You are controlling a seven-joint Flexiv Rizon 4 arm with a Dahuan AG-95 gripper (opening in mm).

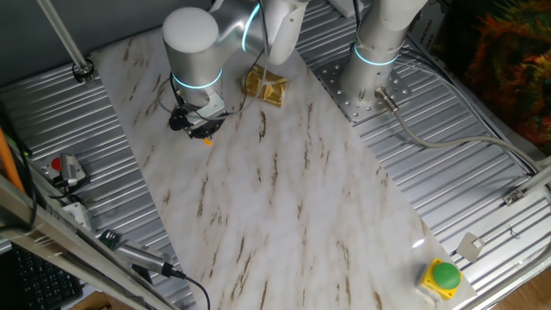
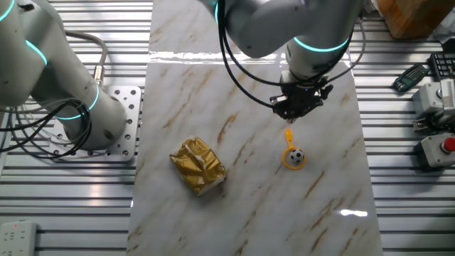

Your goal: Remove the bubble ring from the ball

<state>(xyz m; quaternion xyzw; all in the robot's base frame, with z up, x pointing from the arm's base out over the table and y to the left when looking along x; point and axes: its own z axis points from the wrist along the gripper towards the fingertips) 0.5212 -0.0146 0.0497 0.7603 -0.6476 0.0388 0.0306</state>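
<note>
In one fixed view the claw (image 1: 200, 127) hides the ball and most of the bubble ring (image 1: 207, 141), its finger gap too small to judge.

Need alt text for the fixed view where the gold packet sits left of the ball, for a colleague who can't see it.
The pincer hangs just above the handle end of the yellow bubble ring, whose hoop encircles the small black-and-white ball on the marble tabletop. A crumpled gold foil packet lies to their left.

Yellow-orange bubble ring (image 2: 291, 152), black-and-white ball (image 2: 296, 155)
</note>
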